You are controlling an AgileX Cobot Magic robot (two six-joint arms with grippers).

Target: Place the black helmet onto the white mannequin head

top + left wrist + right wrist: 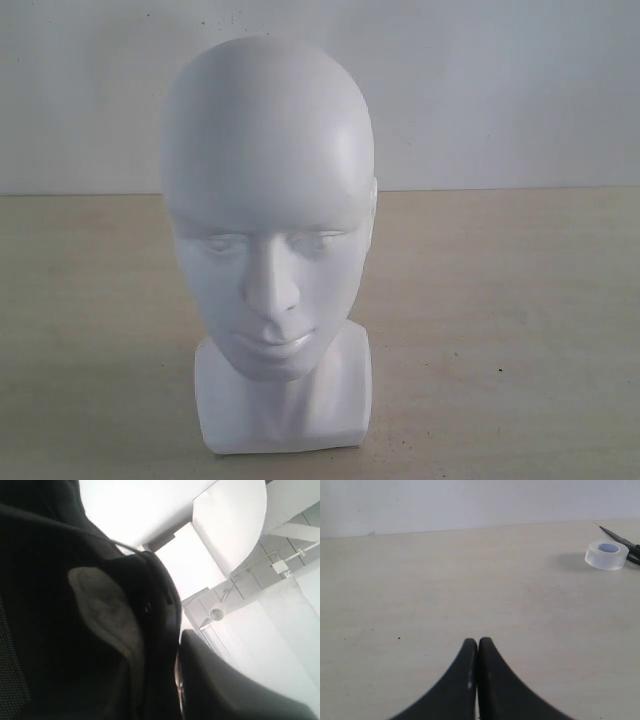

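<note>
Tabletop (520,330), white mannequin head (270,200), upturned left tool (181,680) clamping black helmet (75,630), right tool (478,643) closed

A: Any legible text, brand or number in view?
B: None. The grey patch (102,612) on the black helmet (45,645) lining is too blurred to read; the white mannequin head (268,180) bears no print.

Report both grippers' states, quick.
Left gripper: closed on the black helmet, apparently at its edge.
Right gripper: shut, holding nothing.
</note>
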